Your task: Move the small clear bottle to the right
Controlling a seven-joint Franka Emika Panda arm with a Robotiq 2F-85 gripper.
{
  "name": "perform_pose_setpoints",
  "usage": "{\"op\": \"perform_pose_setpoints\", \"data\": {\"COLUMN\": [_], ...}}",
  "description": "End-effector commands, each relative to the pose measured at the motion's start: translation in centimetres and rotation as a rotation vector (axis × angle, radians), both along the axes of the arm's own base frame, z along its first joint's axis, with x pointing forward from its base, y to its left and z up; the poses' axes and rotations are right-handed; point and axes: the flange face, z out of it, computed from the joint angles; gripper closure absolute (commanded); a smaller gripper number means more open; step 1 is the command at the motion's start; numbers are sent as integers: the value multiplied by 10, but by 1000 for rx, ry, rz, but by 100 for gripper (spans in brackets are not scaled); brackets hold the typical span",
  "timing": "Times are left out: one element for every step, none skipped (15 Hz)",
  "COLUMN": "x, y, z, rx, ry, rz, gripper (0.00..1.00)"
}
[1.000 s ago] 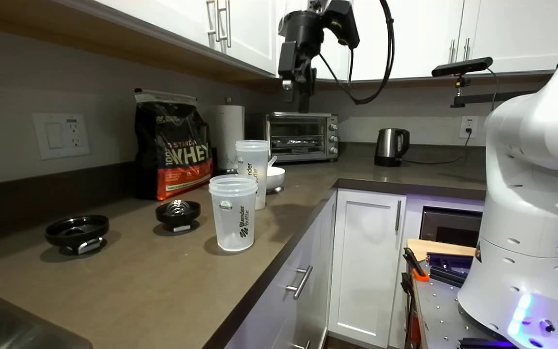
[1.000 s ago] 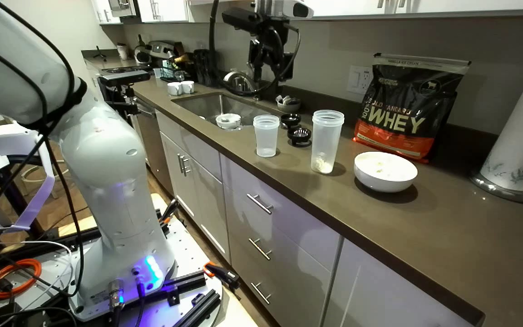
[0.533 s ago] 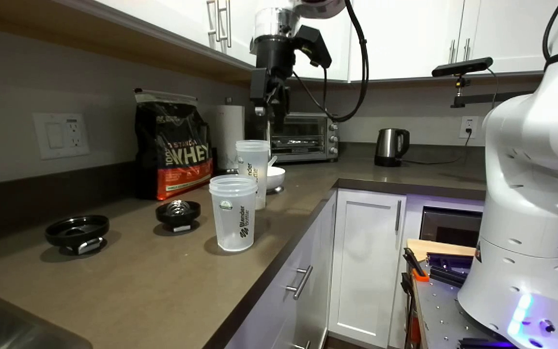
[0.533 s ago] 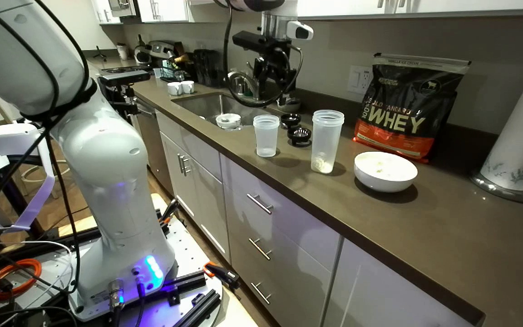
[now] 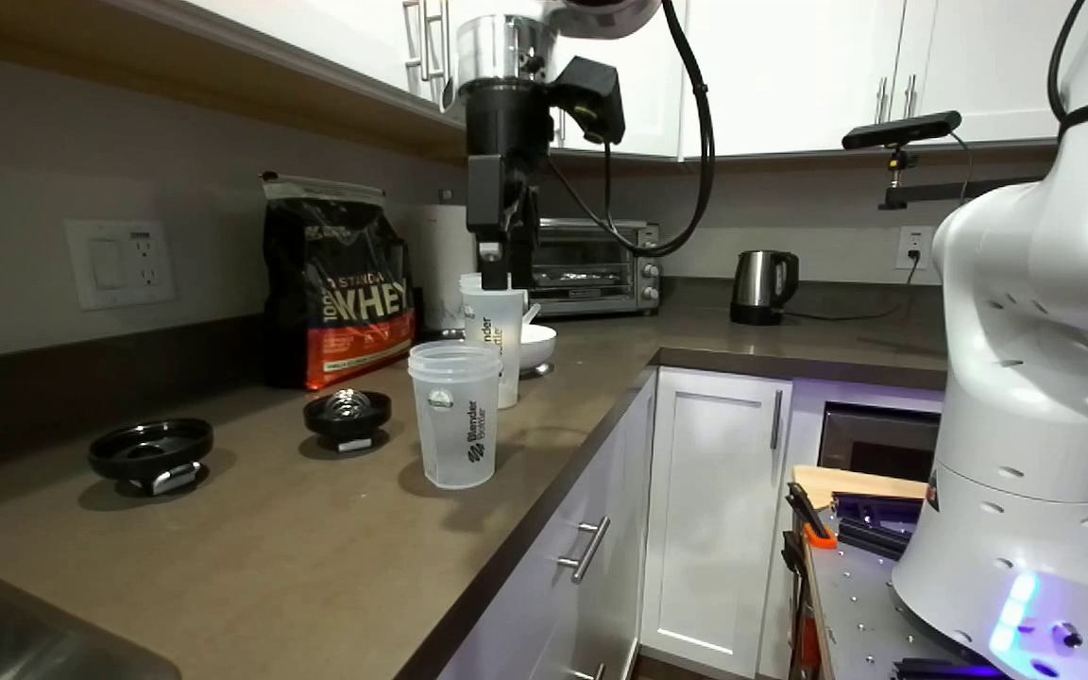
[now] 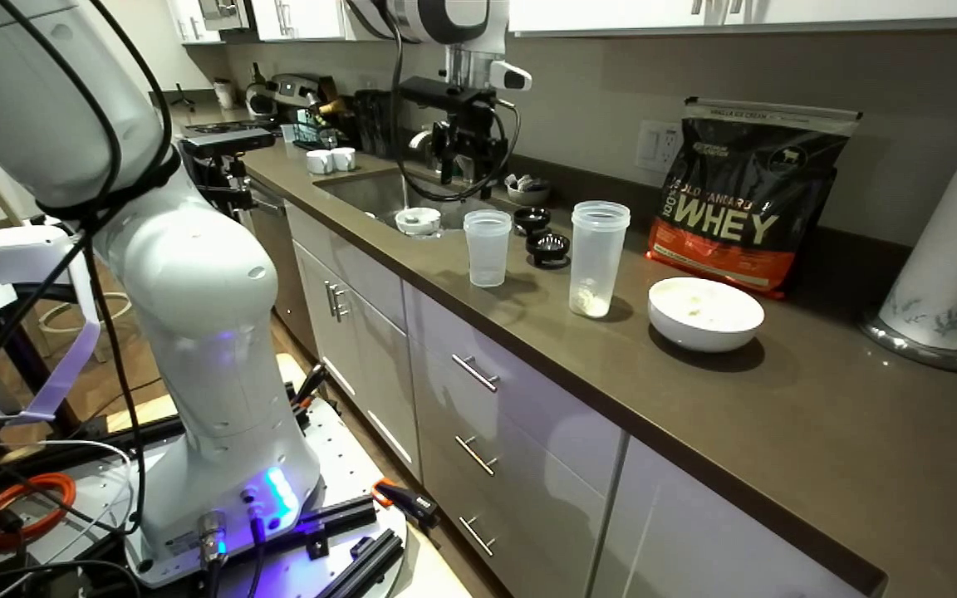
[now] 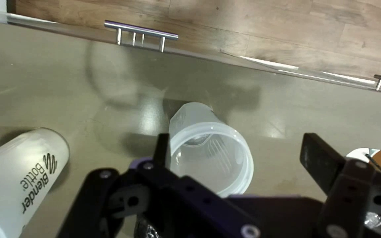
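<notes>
The small clear bottle [image 5: 456, 416] stands upright on the counter, near its front edge. It has an open whitish rim and also shows in an exterior view [image 6: 488, 249] left of the taller bottle. My gripper [image 5: 506, 274] hangs above the counter, higher than the bottle's rim, and shows in an exterior view [image 6: 466, 170] too. In the wrist view my gripper [image 7: 236, 145] is open and empty. The small clear bottle [image 7: 193, 115] appears between its fingertips, with its mouth close to the left finger and a wide gap to the right finger.
A taller clear bottle [image 6: 599, 257] with pale contents stands beside the small one. Two black lids [image 5: 348, 420] lie behind it. A black whey bag [image 6: 753, 199], a white bowl [image 6: 704, 311] and a paper-towel roll [image 6: 952, 249] stand farther along. A sink [image 6: 395, 191] lies at the other end.
My gripper has come down towards the counter, moving left and nearer in an exterior view. The small clear bottle and the other objects have not moved.
</notes>
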Motion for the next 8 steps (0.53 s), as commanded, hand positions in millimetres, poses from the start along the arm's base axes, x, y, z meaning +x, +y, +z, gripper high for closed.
{"op": "perform_pose_setpoints", "data": {"x": [1,2,2,2,3,3,3,3], "y": [10,12,13,15,18,21,24,29], "z": [-15,-18,-21,-23,-25,-26,-27,-29], "rx": [-27,-24,-21,-14,-9,-9,-9,-6], "ry": [-21,-18,-19,-18,-13,-11,-12,-11], "rz": [54,54,55,54,55,57,65,76], "gripper": [22,28,20,13,5,4,0,0]}}
